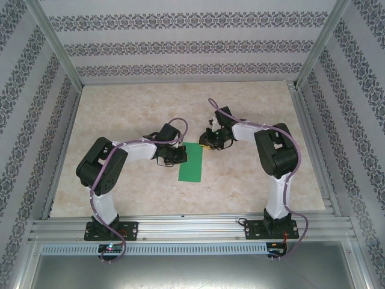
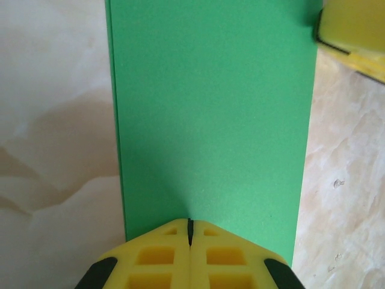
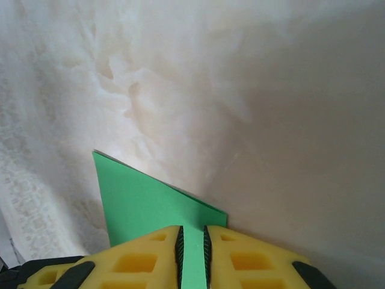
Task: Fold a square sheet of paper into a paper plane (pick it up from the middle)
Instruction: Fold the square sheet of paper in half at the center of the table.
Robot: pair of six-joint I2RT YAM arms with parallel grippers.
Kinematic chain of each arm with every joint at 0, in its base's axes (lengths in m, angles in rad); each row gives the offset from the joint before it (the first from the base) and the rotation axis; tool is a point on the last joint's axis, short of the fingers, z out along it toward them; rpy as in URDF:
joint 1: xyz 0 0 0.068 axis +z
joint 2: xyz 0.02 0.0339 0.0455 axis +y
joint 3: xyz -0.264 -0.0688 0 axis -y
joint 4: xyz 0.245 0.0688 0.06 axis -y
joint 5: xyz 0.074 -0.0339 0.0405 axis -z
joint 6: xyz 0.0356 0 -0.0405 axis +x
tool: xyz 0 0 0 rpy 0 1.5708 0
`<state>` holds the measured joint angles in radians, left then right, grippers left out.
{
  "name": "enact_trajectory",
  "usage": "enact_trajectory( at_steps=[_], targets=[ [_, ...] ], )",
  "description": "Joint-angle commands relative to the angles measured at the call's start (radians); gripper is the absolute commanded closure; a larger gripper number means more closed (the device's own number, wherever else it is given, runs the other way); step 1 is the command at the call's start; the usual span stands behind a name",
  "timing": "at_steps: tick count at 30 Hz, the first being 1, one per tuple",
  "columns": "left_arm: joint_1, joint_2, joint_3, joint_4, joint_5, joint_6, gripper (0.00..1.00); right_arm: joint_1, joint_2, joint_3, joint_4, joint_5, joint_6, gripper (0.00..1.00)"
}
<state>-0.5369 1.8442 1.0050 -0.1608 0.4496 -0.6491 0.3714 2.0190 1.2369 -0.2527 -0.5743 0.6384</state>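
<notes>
Left of centre in the top view, the left fingers (image 2: 159, 256) are clenched empty, tips over the left edge of the square sheet of paper (image 1: 191, 162), folded narrow and lying mid-frame on the bench (image 1: 258, 180). The right fingers (image 3: 141, 259) straddle its upper right corner.

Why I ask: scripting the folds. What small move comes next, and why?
Probably the right gripper should close on the upper right corner of the sheet of paper, before starting a nose fold: the sheet lies as a narrow strip, and the shut left gripper seems to pin it.
</notes>
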Motion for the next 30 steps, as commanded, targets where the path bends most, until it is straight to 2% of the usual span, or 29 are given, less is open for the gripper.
enact_trajectory(
  at_steps=[1,10,15,20,24,28,30],
  targets=[
    [-0.014,0.009,-0.038,-0.106,-0.014,-0.018,1.0,0.01,0.013,0.042,-0.067,0.035,-0.053,0.81],
    [-0.014,-0.003,-0.033,-0.115,-0.023,-0.016,1.0,0.015,0.058,0.036,-0.028,0.001,-0.014,0.81],
    [-0.014,-0.025,-0.039,-0.099,-0.013,-0.029,1.0,0.018,0.081,0.057,-0.089,0.064,-0.047,0.81],
    [-0.008,-0.126,-0.068,-0.077,-0.033,-0.058,0.87,0.017,0.062,0.066,-0.084,0.019,-0.074,0.81],
    [0.061,-0.186,-0.149,0.048,0.055,-0.139,0.78,0.018,-0.016,0.066,-0.09,0.011,-0.09,0.78],
    [0.121,-0.199,-0.193,0.125,0.159,-0.168,0.63,0.021,-0.125,0.029,-0.099,0.042,-0.098,0.67],
    [0.13,-0.186,-0.177,0.106,0.181,-0.157,0.62,0.03,-0.189,-0.025,-0.079,0.06,-0.086,0.62]
  ],
)
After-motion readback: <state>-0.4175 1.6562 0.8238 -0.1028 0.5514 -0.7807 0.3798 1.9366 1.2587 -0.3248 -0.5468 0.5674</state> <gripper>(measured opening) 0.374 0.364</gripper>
